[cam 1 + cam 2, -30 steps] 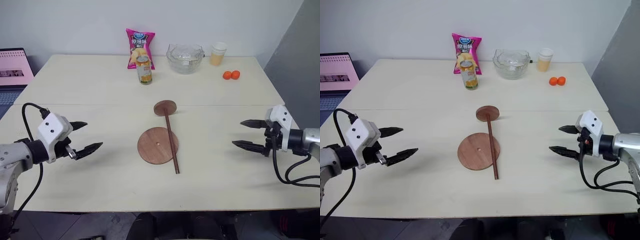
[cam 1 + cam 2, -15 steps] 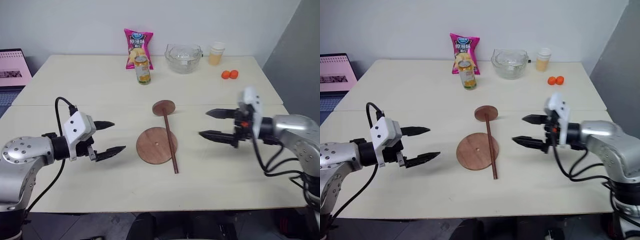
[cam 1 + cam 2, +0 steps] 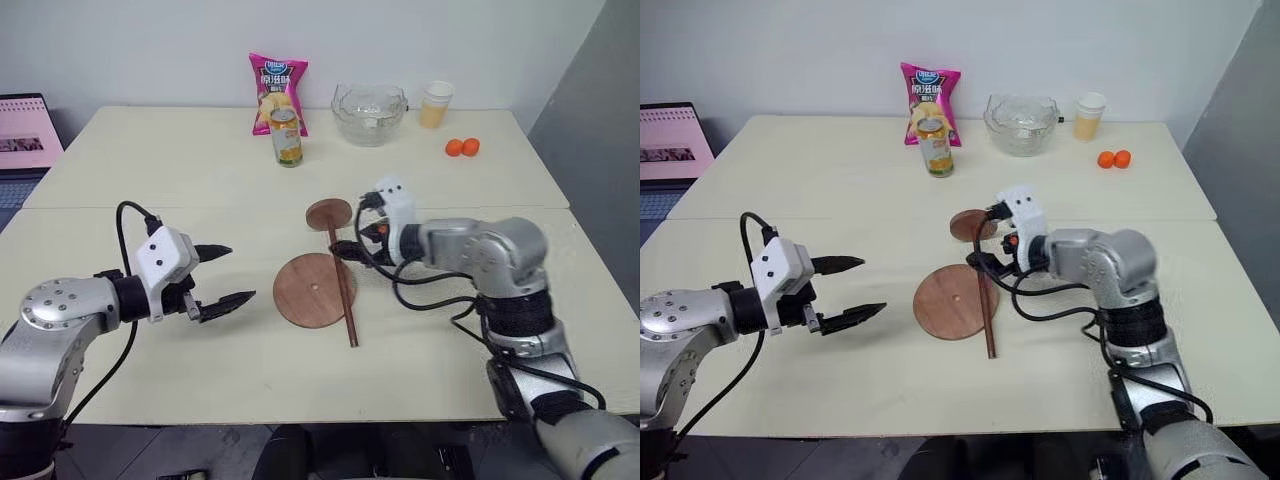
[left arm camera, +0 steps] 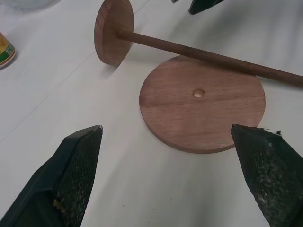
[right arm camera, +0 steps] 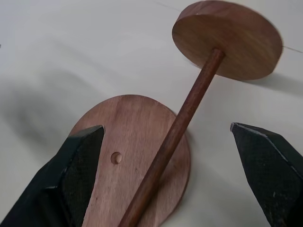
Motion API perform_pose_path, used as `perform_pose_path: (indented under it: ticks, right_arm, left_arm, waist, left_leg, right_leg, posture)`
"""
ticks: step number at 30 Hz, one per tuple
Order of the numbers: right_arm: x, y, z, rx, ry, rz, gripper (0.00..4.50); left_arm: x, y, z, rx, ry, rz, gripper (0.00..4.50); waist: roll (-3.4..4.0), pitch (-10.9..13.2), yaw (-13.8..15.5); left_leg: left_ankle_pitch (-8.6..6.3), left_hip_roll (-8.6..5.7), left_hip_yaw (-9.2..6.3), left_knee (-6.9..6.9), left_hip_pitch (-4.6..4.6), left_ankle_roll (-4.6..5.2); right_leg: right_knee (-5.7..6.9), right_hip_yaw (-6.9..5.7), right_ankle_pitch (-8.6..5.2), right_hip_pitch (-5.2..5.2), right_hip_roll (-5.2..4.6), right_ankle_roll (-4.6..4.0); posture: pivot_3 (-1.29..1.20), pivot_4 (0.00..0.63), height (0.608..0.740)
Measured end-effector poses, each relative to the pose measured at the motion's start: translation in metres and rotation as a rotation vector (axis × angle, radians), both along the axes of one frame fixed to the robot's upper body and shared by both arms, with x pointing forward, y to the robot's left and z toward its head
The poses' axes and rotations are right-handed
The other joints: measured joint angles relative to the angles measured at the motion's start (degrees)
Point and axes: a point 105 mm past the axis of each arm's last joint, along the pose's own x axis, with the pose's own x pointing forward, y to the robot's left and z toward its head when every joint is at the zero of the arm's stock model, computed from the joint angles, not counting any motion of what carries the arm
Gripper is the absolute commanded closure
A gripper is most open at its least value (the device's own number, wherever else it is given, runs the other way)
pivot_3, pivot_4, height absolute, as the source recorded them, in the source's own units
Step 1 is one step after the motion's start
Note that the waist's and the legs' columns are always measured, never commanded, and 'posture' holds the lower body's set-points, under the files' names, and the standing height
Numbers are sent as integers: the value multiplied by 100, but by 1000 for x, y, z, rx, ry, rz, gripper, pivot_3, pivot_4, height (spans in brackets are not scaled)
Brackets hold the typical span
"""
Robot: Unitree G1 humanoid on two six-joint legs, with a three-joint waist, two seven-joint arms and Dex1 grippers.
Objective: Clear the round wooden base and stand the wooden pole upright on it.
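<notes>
Far edge of desk, well beyond both end effectors: chip bag, can just before it, glass bowl, cup, two oranges. Laptop off left.

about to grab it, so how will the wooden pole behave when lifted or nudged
The wooden pole looks rigid, so it should lift without bending. Its round shaft lies across the round wooden base, so a nudge may roll it. The disc on its end probably makes that end heavier, tipping an off-centre grip.
</notes>
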Motion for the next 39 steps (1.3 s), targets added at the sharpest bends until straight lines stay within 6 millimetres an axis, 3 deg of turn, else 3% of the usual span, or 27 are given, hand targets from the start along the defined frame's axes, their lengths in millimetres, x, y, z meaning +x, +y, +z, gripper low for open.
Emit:
perform_pose_path:
  ticks: [8,18,21,35,38,39]
  right_arm:
    - [26,15,-13,-39,35,-98,42]
    - [36,21,-35,-35,135,-132,42]
    - [41,19,-36,-31,140,-152,486]
    - [44,23,-39,70,257,-172,3714]
    - [44,24,-34,93,262,-170,4259]
    - [44,24,-34,97,265,-172,4254]
  left_arm:
    - [1,-1,-1,8,-7,-5,0]
    - [2,0,-3,12,-2,-5,0]
    - [3,-1,-5,13,8,-9,0]
    - [4,-1,-5,28,0,-21,0]
    - [4,-1,-5,28,0,-22,0]
    - [4,-1,-5,28,-1,-23,0]
  waist:
    - [0,0,-32]
    - [0,0,-120]
    - [0,0,-120]
    - [0,0,-122]
    - [-1,0,-122]
    - [-1,0,-122]
  left_leg:
    - [0,-1,0,3,-7,1]
    - [0,0,1,3,-22,1]
    - [0,0,2,3,-25,1]
    - [0,1,4,1,-28,1]
    - [0,1,4,1,-29,1]
    - [0,1,4,1,-30,1]
  right_leg:
    - [2,-1,0,-6,0,0]
    - [8,1,1,-26,1,-1]
    - [7,1,1,-27,1,-1]
    - [6,3,1,-31,1,-1]
    - [5,3,1,-32,1,-1]
    - [6,3,2,-32,1,-1]
  posture:
    - [0,150,740]
    - [0,150,740]
    - [0,150,740]
    - [0,150,740]
    - [0,150,740]
    - [0,150,740]
